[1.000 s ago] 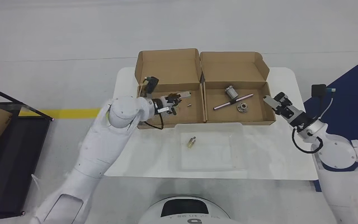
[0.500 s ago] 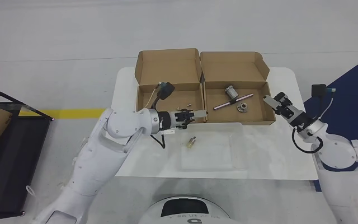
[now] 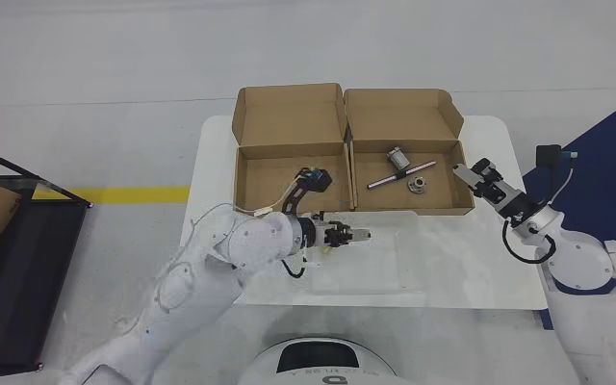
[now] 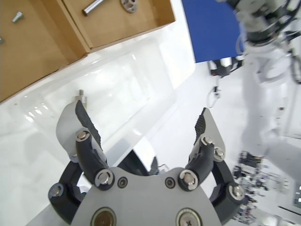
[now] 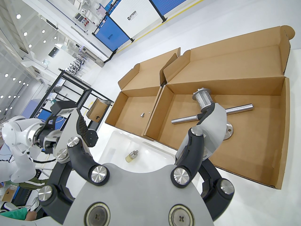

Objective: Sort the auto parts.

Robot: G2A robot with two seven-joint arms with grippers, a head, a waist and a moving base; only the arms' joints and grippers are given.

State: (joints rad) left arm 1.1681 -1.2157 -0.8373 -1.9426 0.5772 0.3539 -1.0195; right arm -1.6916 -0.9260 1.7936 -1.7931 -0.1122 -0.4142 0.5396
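**Part lies at one finger's tip, not in the gap**

The left tool (image 4: pixel 141 110) hangs over the clear tray (image 3: pixel 385 274) on the tabletop (image 3: pixel 221 192), fingers spread wide and empty. The last loose part (image 4: pixel 81 96), a short brass-coloured piece with a thin stud, lies flat in the tray. In the left wrist view it peeps out just past the tip of one finger (image 4: pixel 82 116), and that finger hides part of its body. It is off to one side of the gap, not centred in it. Its stud end faces the boxes, so its long axis seems to run roughly along the tool's reach and not across the gap.

As I judge it, the tool must shift sideways to bring the part between the fingers before it descends. Closing across the short body should then suit.

The left arm is much the nearer. The right tool (image 5: pixel 145 112), also spread and empty, sits by the outer end of the right box (image 3: pixel 409 178), well apart from the tray. That box holds a rod (image 3: pixel 399 174) and larger pieces. The left box (image 3: pixel 289 183) holds small screws, so it is probably where this part belongs.
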